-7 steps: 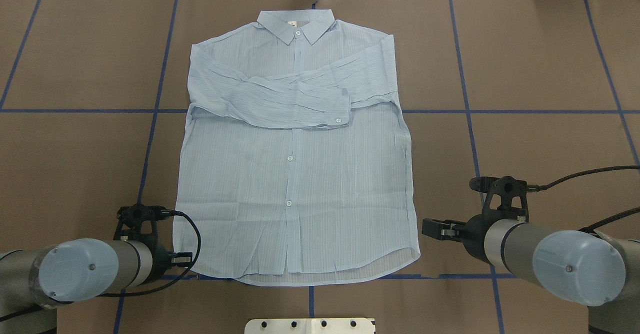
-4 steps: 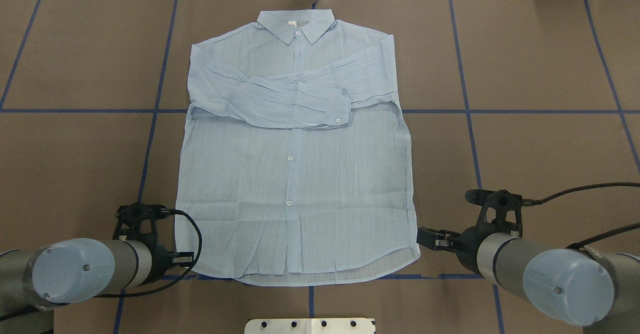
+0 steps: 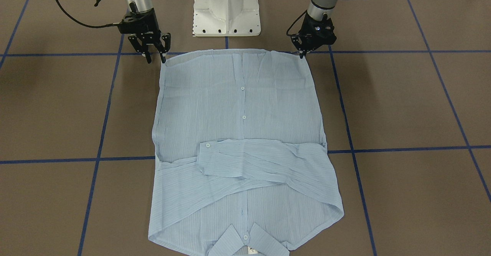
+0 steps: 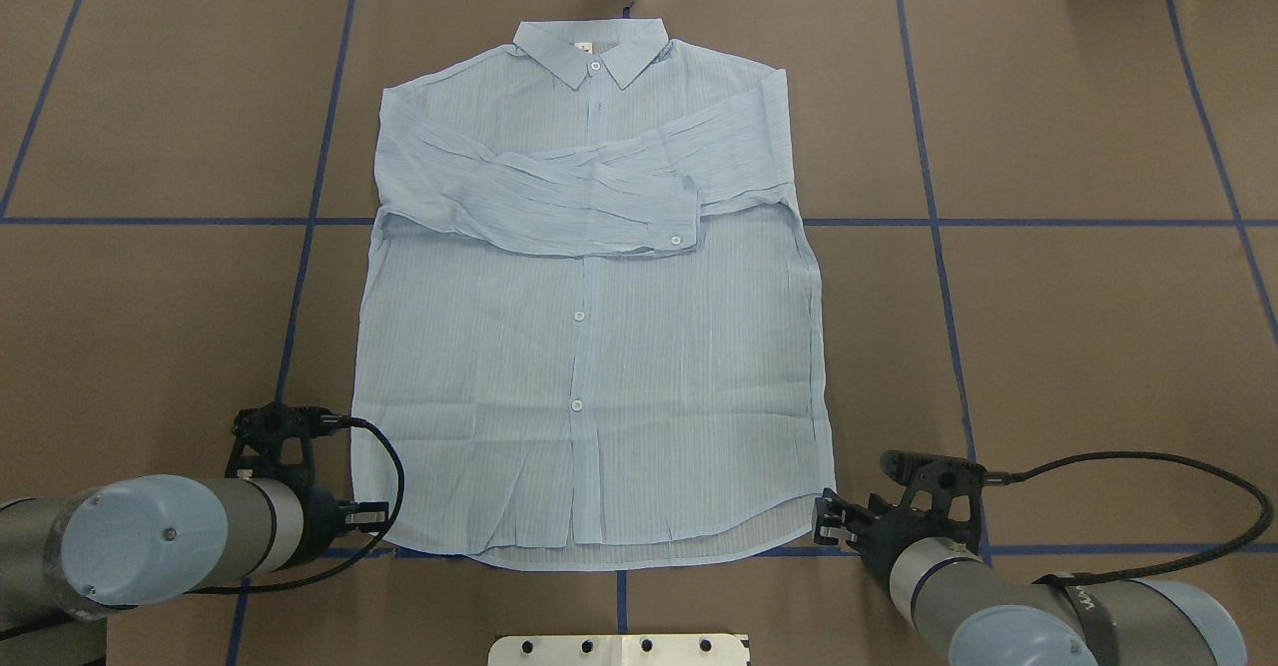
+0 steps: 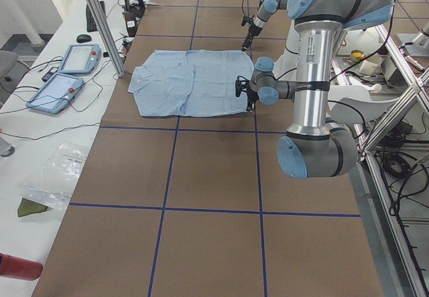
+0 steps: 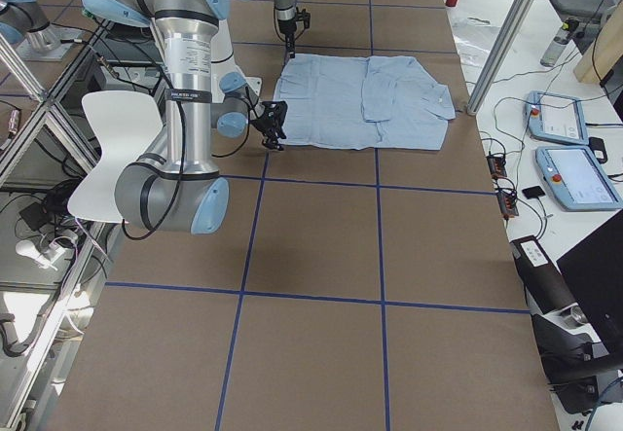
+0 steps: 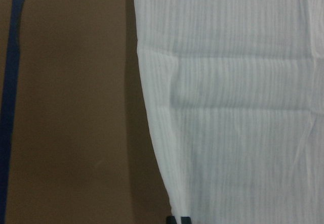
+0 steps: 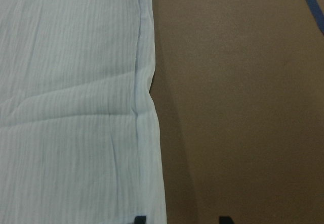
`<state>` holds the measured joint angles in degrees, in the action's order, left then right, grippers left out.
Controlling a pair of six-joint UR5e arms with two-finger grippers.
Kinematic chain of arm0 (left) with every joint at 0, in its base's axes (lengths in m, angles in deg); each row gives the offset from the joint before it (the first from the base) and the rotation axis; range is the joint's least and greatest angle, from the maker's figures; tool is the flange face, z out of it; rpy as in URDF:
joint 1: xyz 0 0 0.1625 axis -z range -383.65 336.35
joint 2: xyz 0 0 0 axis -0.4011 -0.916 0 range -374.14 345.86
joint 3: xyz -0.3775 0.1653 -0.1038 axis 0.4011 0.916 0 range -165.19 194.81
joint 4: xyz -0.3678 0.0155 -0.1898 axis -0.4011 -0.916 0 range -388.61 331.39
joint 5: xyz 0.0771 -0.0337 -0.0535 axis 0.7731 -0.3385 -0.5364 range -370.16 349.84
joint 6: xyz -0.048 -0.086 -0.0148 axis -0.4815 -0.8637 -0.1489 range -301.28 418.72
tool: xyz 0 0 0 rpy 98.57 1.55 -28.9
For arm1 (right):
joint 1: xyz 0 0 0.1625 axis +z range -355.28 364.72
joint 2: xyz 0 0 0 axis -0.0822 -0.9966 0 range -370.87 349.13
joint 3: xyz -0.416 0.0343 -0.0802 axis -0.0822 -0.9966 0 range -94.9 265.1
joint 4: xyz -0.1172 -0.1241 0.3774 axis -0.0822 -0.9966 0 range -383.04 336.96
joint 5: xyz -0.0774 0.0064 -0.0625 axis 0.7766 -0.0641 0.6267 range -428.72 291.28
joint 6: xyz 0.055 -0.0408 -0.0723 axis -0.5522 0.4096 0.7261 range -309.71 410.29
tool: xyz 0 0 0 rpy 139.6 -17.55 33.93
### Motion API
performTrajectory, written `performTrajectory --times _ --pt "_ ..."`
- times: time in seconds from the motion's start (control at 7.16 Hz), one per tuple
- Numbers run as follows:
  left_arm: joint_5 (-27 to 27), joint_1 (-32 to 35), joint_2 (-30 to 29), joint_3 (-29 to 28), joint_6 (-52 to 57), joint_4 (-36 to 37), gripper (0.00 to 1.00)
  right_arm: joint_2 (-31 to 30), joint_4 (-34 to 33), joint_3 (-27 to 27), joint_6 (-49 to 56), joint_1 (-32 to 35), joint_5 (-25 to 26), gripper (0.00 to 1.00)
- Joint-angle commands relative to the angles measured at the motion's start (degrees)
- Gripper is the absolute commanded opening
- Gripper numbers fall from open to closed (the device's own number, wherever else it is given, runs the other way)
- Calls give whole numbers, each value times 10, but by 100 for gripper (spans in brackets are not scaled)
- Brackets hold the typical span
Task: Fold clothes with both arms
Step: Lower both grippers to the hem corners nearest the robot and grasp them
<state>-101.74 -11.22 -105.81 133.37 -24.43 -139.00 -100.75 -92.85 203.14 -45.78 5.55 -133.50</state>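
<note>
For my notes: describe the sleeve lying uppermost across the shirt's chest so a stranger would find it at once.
On the brown table, the light-blue shirt lies flat, collar away from the robot. Two sleeves are folded across its chest; this sleeve starts at the shoulder on the robot's left and overlies the other. It alone shows its cuff, with one white button off the centre line.

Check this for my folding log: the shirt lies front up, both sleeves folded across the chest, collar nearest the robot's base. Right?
Only the collar is wrong: the shirt has its hem nearest the white base, collar farthest. The exterior front-facing view shows it.
</note>
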Motion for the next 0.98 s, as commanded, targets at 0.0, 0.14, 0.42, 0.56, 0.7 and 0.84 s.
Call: performTrajectory --times 0.0,0.14,0.42,0.56,0.7,0.84 --pt "0 1 0 1 0 0 0 8 0 -9 -1 -8 5 48" --pt "0 1 0 1 0 0 0 12 1 -12 -1 -10 5 47" --pt "0 1 0 2 0 0 0 15 0 -12 -1 -11 5 30" --pt "0 1 0 2 0 0 0 15 1 -12 -1 -11 5 10" --pt "0 0 0 5 0 0 0 15 0 -14 -1 -11 6 0" --pt "0 1 0 6 0 0 0 15 0 -15 -1 -10 6 0"
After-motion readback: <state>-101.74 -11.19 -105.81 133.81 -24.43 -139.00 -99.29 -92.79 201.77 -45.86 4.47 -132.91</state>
